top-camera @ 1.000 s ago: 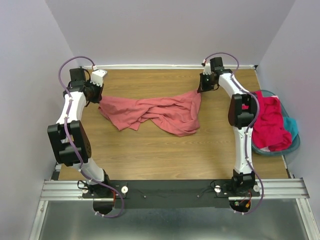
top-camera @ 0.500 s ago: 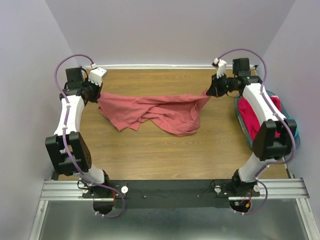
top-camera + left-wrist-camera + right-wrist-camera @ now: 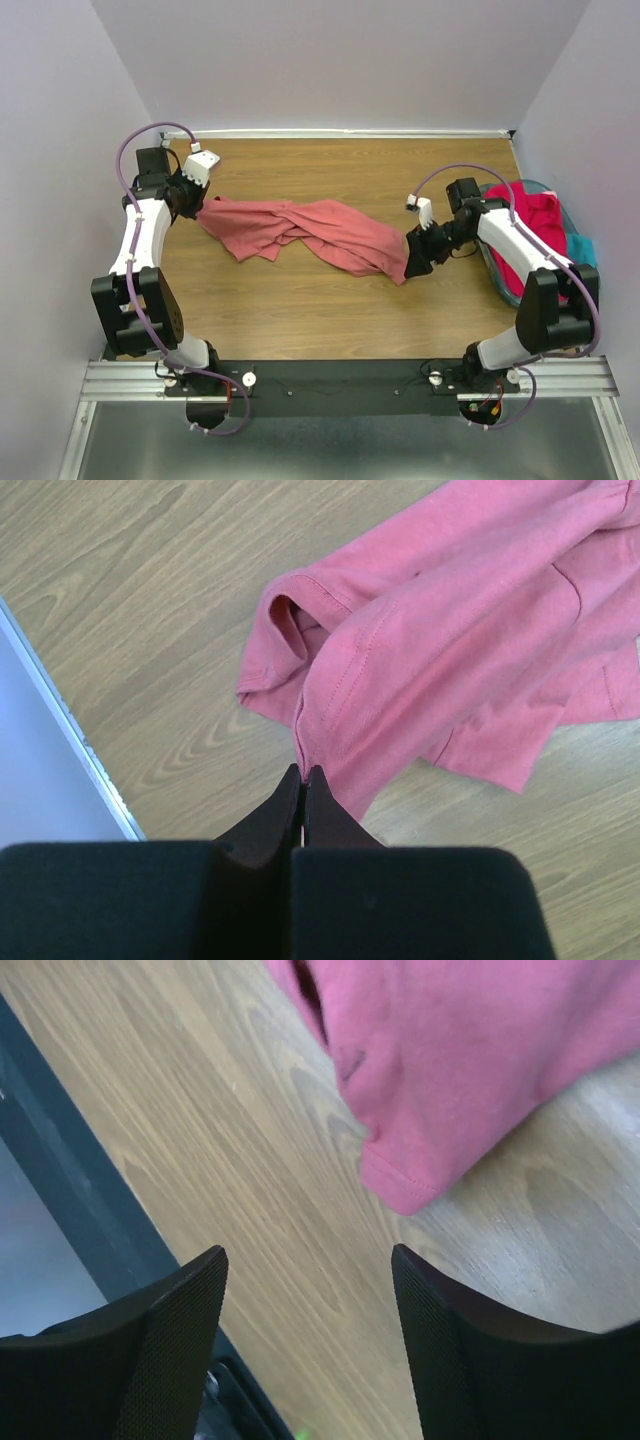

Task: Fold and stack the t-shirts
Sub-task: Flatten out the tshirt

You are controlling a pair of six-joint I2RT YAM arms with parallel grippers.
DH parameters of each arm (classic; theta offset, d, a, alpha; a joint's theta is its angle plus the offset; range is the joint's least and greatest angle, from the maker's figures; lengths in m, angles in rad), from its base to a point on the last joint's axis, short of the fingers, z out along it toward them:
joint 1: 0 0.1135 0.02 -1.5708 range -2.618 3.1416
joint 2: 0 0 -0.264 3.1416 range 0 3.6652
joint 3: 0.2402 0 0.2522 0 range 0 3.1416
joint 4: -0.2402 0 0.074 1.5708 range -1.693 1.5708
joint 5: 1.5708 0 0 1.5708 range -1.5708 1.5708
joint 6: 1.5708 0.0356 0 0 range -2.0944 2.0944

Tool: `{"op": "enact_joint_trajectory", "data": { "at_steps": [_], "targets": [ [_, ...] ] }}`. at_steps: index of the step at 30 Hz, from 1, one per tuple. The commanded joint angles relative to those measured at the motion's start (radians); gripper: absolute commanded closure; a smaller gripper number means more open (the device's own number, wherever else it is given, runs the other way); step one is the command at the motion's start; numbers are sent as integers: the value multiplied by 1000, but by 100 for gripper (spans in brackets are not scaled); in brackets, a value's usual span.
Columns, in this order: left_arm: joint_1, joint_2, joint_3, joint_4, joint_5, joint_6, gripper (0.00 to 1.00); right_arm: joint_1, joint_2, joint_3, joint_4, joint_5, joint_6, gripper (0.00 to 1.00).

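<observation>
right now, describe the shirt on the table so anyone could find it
On the wooden table, a salmon-pink t-shirt lies crumpled, one end pinched by the left gripper. Unlike the magenta-red shirt, it is outside the teal basket.

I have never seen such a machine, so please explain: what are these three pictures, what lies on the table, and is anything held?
This is a robot with two arms bolted to the near edge of a wooden table. One picture looks down from above. The other two come from a camera on each wrist, looking past that arm's own gripper. A salmon-pink t-shirt lies crumpled across the table. The left gripper is shut on one edge of it. The right gripper is open and holds nothing; the shirt's other end lies just ahead of it. At the right stands a teal basket with a magenta-red t-shirt inside.
</observation>
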Motion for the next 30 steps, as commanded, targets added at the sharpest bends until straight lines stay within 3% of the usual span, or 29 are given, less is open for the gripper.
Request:
{"op": "enact_joint_trajectory", "data": {
  "at_steps": [1, 4, 7, 10, 13, 19, 30],
  "targets": [
    [-3, -27, 2, -9, 29, 21, 100, -6, -6, 62, 22, 37, 63, 24],
    [-3, -25, 8, -10, 24, 21, 100, -3, 51, 111, 41, 57, 134, 25],
    [-3, -27, 6, -10, 21, 22, 100, 19, 44, 102, 41, 108, 164, 39],
    [-3, -27, -4, -6, 20, 21, 100, 166, -38, 41, 87, 216, 221, 44],
    [-5, -24, -14, -1, 21, 14, 100, 270, -69, -21, 180, 354, 279, 45],
    [-8, -28, -9, -2, 15, 14, 100, 326, 7, -56, 263, 539, 318, 45],
    [-6, -31, -24, 13, -2, 19, 100, 353, 135, -94, 342, 560, 342, 50]
  ]
}}
